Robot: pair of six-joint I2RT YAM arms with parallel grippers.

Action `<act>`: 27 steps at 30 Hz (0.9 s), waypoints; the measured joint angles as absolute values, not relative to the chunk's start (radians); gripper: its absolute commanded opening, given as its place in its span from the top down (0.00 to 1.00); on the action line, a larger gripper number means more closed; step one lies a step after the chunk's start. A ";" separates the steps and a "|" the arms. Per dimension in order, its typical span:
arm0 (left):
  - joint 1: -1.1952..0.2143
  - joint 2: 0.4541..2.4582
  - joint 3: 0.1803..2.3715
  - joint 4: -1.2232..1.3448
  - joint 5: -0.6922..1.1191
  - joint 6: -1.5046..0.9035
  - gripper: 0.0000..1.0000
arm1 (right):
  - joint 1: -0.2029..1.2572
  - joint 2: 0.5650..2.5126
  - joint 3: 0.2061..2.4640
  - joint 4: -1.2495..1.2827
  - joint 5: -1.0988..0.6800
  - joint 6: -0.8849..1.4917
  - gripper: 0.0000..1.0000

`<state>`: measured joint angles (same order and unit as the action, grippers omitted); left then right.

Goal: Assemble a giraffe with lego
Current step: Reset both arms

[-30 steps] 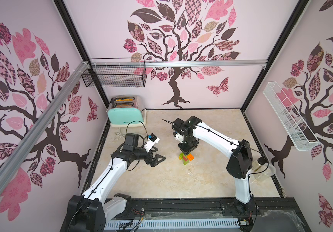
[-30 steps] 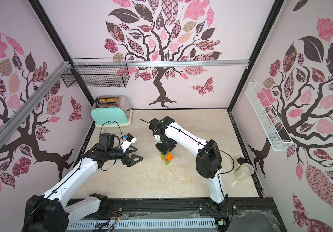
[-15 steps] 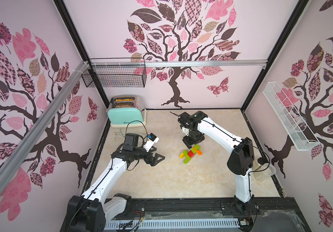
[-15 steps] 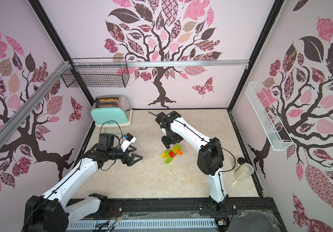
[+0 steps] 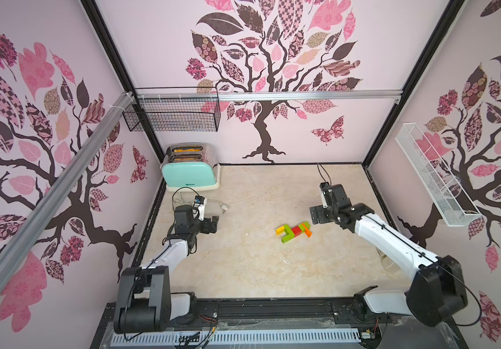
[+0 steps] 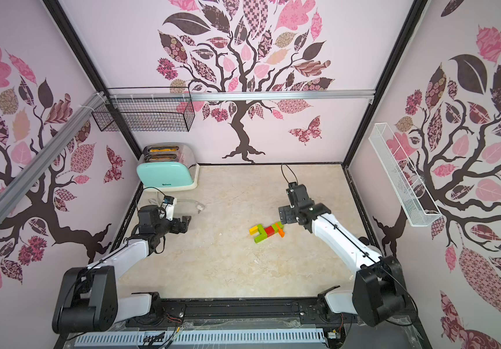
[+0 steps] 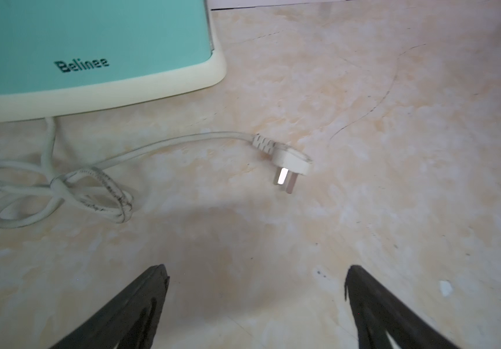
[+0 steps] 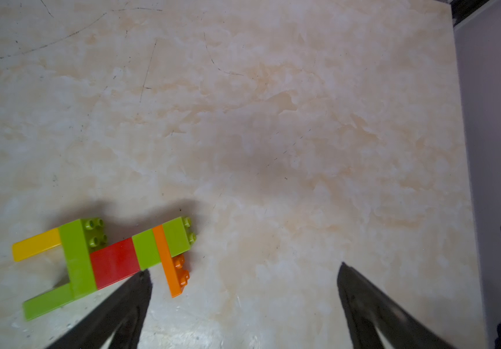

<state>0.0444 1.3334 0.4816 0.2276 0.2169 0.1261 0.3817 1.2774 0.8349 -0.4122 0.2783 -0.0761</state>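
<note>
Mint toaster [image 5: 189,175] in the far left corner, white cord [image 7: 62,187] coiled before it, plug [image 7: 291,158] loose on the marble table [image 5: 243,266], black wire basket [image 5: 172,113] on the back wall, white rack [image 5: 433,178] on the right wall.

Soft even light, faint shadows, wide-angle edge distortion, mild wrist-view blur

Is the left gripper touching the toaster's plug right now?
Apart. The left wrist view shows the left gripper with open jaws, short of the plug, with bare table between them.
</note>
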 measured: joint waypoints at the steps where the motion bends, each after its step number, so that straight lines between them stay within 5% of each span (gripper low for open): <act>1: 0.053 1.358 0.454 0.286 0.208 0.126 0.02 | 0.382 1.259 0.739 -0.303 0.299 -0.104 0.01; 5: 0.059 1.407 0.426 0.422 0.184 0.096 0.02 | 0.318 1.267 0.522 -0.014 0.334 -0.153 0.01; 14: 0.031 1.546 0.314 0.887 0.123 0.048 0.02 | 0.245 1.466 0.483 0.487 0.337 -0.226 0.01; 27: 0.030 1.567 0.384 0.873 0.000 -0.009 0.02 | 0.103 1.502 0.432 0.736 0.231 -0.121 0.01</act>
